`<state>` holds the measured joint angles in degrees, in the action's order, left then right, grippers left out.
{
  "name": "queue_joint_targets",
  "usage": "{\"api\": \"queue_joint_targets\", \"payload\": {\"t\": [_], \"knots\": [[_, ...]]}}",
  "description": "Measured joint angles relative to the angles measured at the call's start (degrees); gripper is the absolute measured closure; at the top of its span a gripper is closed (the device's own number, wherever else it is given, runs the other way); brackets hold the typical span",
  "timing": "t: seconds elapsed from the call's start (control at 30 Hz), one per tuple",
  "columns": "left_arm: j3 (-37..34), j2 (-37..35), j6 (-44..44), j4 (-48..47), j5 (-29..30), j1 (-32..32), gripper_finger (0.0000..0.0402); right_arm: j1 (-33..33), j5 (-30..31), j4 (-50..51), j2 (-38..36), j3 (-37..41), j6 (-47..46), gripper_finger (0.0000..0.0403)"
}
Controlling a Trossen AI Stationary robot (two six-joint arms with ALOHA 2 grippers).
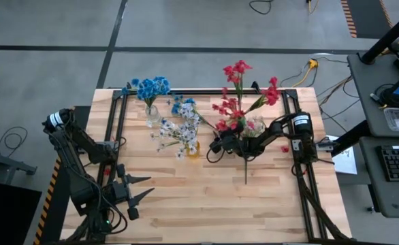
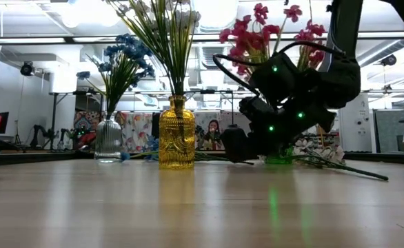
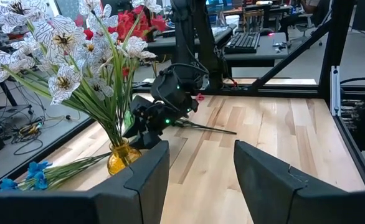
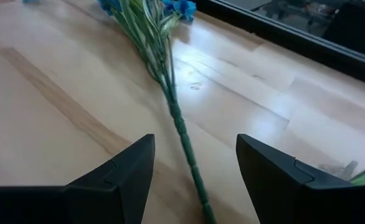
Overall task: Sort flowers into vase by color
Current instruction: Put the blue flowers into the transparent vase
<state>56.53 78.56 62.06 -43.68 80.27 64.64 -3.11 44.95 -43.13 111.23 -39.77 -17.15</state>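
Here the right gripper (image 4: 195, 180), fingers spread and empty, straddles the thin stem of a blue flower sprig (image 4: 170, 93) lying flat on the table (image 4: 39, 124); light, flexible and likely slippery, it is best pinched mid-stem, below the leaves.

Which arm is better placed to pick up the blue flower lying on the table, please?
The right. Its open tool hangs low directly over the blue flower, the stem between the fingers. The left tool waits open near the table's front-left corner, far from it.
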Motion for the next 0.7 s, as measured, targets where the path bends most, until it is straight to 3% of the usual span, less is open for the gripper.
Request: {"api": "queue_joint_targets", "payload": {"t": [0.23, 0.7], "knots": [[0.00, 0.00, -0.04, 0.09, 0.03, 0.02, 0.0235, -0.05, -1.11, 3.42, 0.01, 0.02, -4.78, 0.0184], [0.00, 0.00, -0.04, 0.09, 0.07, 0.02, 0.0235, 0.31, -8.83, 8.30, -0.47, -0.10, -12.49, 0.0184]]}}
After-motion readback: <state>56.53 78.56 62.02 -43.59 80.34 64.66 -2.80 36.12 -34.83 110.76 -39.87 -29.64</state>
